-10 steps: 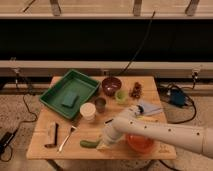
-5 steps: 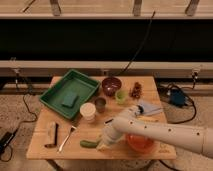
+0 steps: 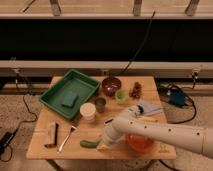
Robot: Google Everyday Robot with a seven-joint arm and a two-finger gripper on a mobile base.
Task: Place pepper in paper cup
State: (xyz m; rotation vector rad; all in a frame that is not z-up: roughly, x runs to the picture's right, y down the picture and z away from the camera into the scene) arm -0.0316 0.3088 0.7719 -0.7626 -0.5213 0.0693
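Gripper (image 3: 102,145) just right of pepper (image 3: 88,144); paper cup (image 3: 88,111) behind both.

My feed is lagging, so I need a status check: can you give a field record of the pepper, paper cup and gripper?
pepper: lying flat on the table, near its front edge
paper cup: upright, behind the pepper, beside a small brown cup
gripper: low at the pepper's right end in view; contact unclear
nearby: fork left of pepper, orange bowl right
task: pepper not yet in cup

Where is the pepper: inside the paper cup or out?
Out: the pepper lies on the table before the paper cup, the gripper at one end.
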